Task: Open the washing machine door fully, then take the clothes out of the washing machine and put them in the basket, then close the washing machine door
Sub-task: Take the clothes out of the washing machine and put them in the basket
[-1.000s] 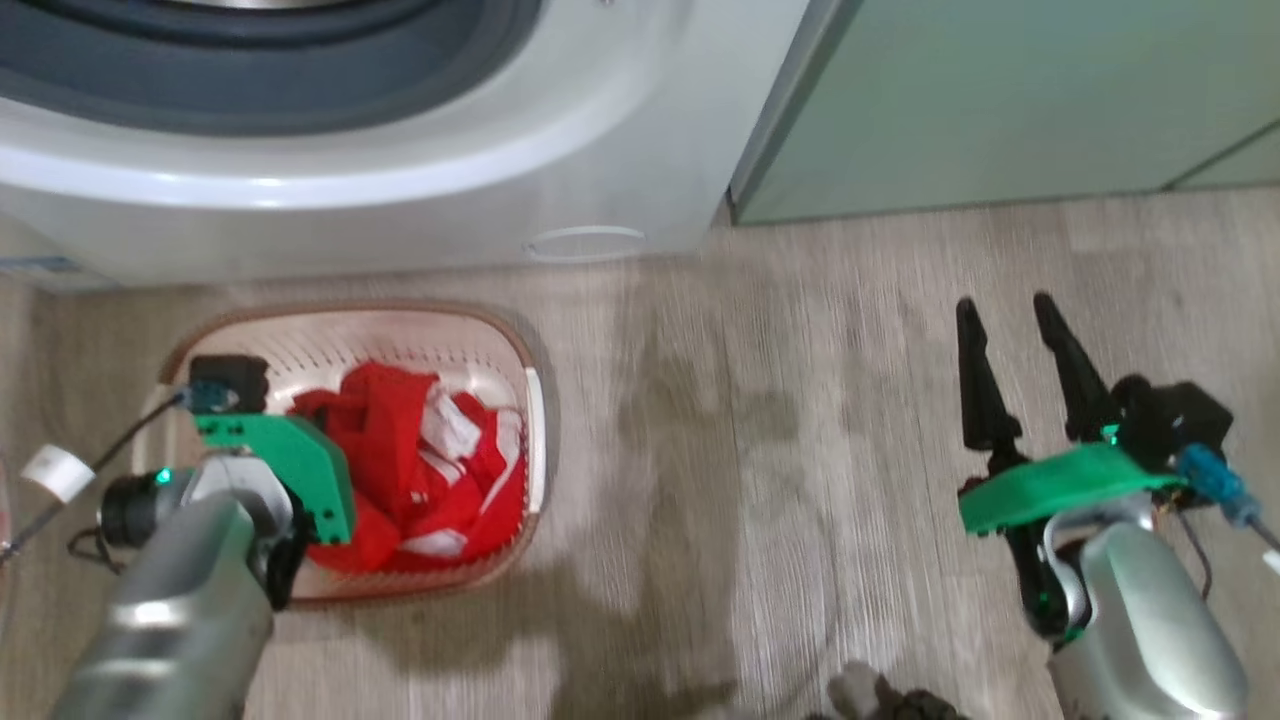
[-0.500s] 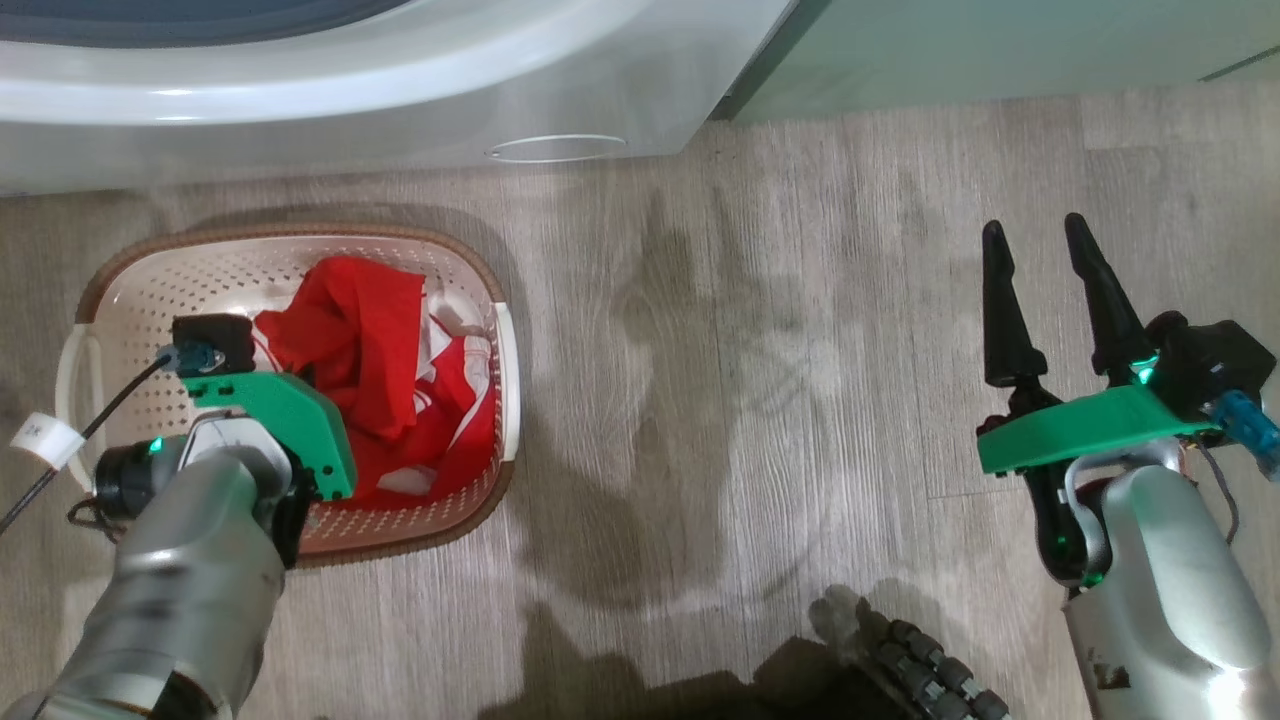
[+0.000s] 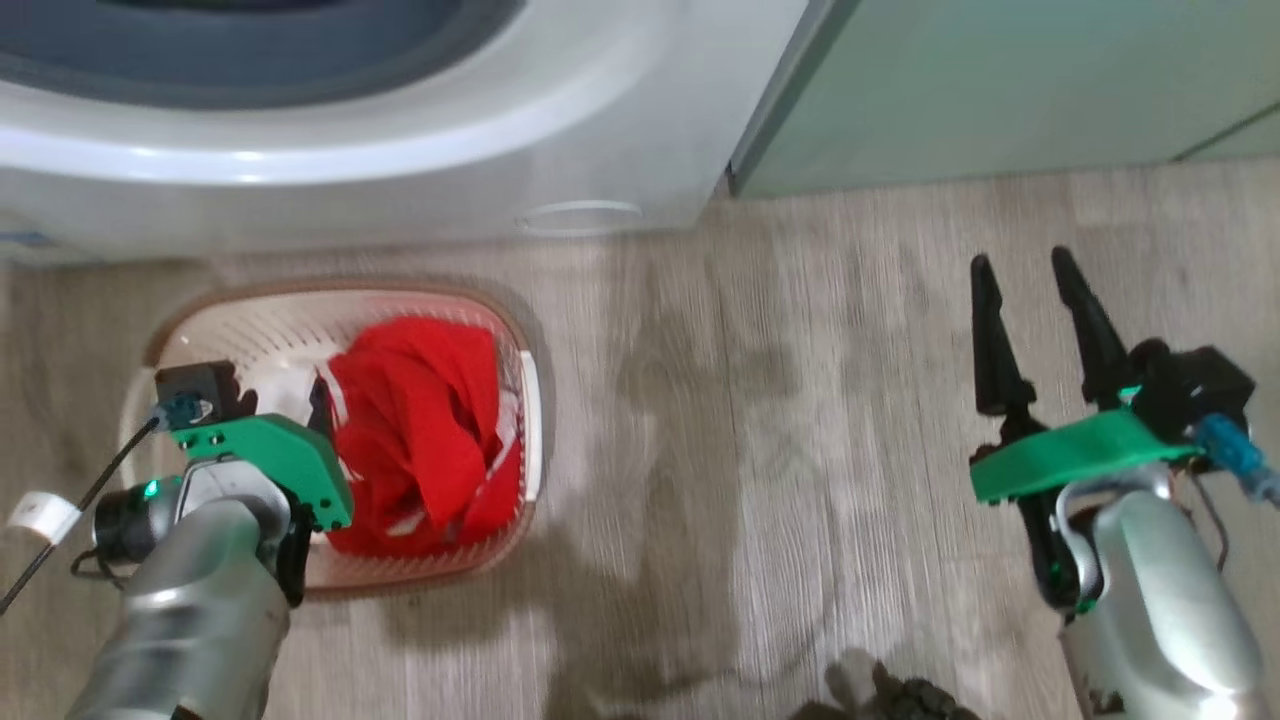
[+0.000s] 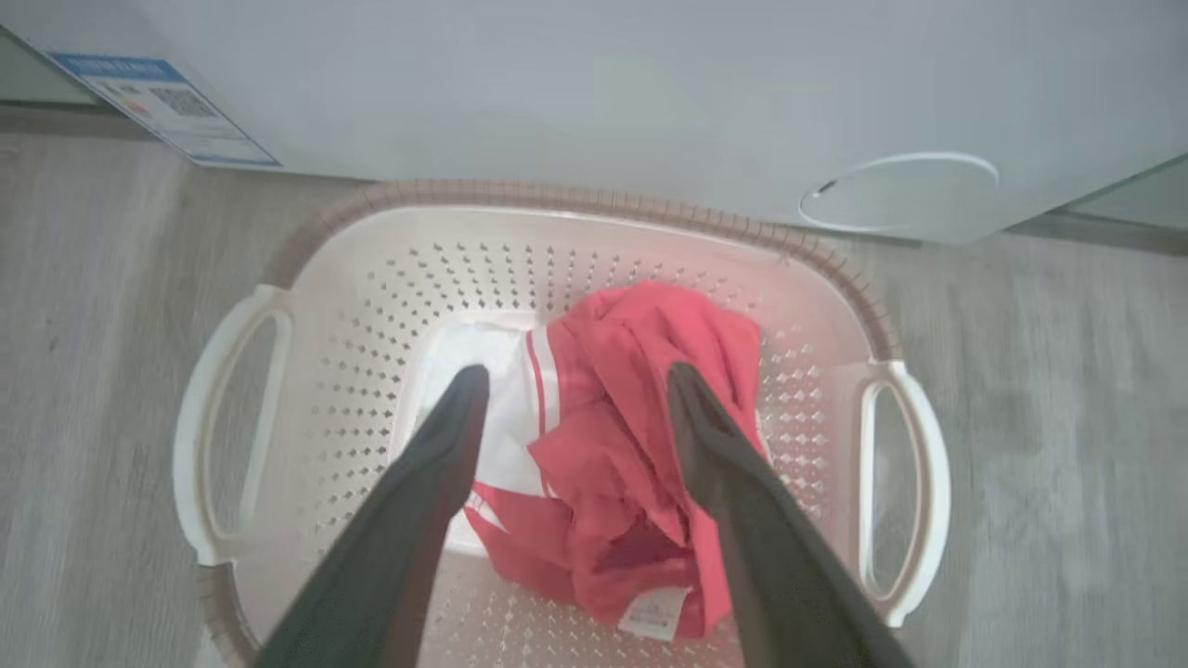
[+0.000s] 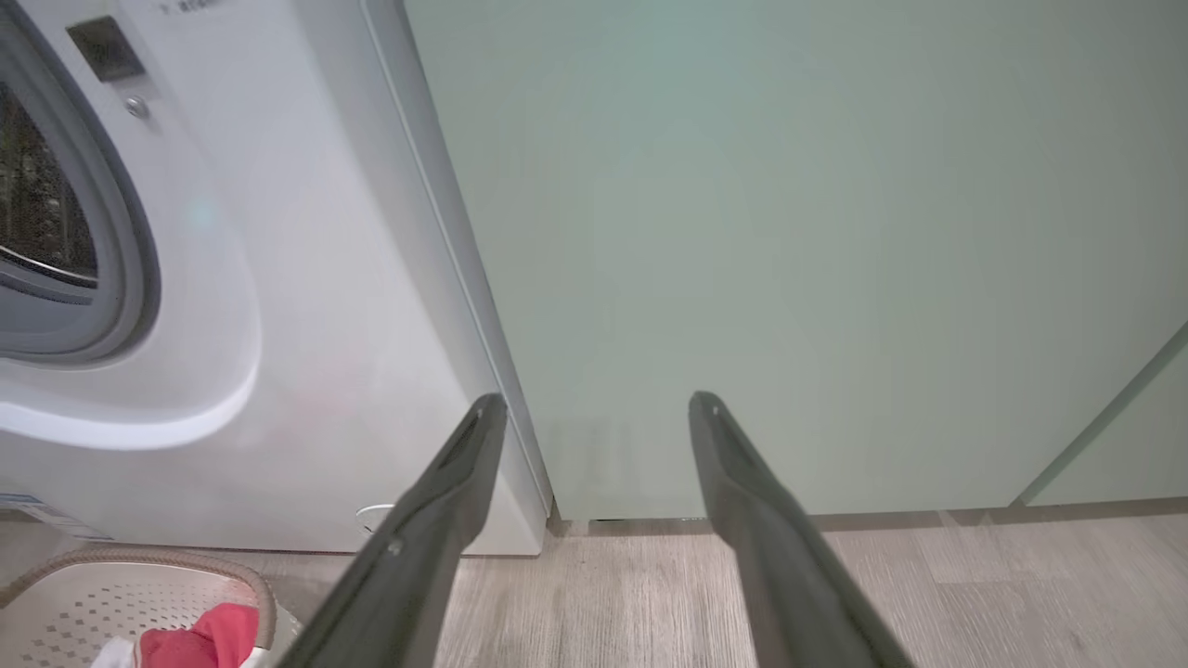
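Note:
The cream basket (image 3: 335, 291) with a brown rim stands on the floor just in front of the white washing machine (image 3: 400, 190). Bunched in its right half lie the red clothes (image 3: 430, 430) with white panels. My left gripper (image 4: 577, 376) hangs open just above those clothes (image 4: 640, 445), holding nothing. Off to the right over bare floor, my right gripper (image 3: 1025, 270) is open and empty, pointing toward the pale green cabinet (image 5: 789, 232). The right wrist view shows the machine's grey rubber ring (image 5: 130, 232) and dark drum (image 5: 37, 204). The washing machine door is out of view.
A small round white flap (image 3: 580, 217) sits low on the washer's front, and a blue label sticker (image 4: 167, 107) is at its lower left corner. The green cabinet (image 3: 1000, 90) stands right of the washer. Wooden floor (image 3: 760, 450) lies between basket and right arm.
The head camera tipped down, then back up. The red clothes have shifted and bunched toward the basket's right side. The left gripper has opened; the right one stays open.

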Available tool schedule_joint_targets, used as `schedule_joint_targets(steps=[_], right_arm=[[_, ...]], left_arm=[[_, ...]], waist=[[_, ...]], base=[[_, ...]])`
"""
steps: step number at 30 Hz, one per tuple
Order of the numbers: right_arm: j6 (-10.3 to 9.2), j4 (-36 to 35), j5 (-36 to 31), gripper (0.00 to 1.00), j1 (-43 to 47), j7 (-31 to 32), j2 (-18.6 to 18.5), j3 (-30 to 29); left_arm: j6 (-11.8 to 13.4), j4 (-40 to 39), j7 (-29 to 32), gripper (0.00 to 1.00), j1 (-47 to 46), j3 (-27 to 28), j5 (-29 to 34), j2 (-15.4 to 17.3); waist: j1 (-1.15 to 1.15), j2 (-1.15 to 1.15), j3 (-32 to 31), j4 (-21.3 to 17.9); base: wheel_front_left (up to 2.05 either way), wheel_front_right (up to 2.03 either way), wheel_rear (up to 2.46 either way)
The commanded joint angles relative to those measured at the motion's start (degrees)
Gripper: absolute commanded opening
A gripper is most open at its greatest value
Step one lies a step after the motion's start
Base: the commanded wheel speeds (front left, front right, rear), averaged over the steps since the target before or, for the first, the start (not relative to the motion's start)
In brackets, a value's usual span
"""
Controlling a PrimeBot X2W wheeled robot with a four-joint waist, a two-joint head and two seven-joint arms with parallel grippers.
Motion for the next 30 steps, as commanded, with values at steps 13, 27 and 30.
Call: schedule_joint_targets(steps=[13, 27, 30], right_arm=[[-0.04, 1.0, 0.7, 1.00, 6.6, -0.4, 0.5, 3.4], [-0.04, 1.2, 0.9, 1.00, 11.3, -0.4, 1.4, 3.1], [-0.04, 1.1, 0.8, 1.00, 12.6, -0.4, 1.4, 2.0]], left_arm=[[-1.4, -24.4, -1.3, 1.00, 12.1, 13.8, 6.4, 5.7], [-3.6, -42.3, -1.3, 1.00, 28.3, 29.1, 18.3, 2.0], [-3.9, -44.0, -1.3, 1.00, 30.3, 30.3, 20.2, 1.1]], waist=[[0.00, 0.00, -15.4, 2.0], [0.00, 0.00, -23.5, 2.6], [0.00, 0.00, -25.0, 3.0]], base=[[0.00, 0.00, 0.00], [0.00, 0.00, 0.00], [0.00, 0.00, 0.00]])
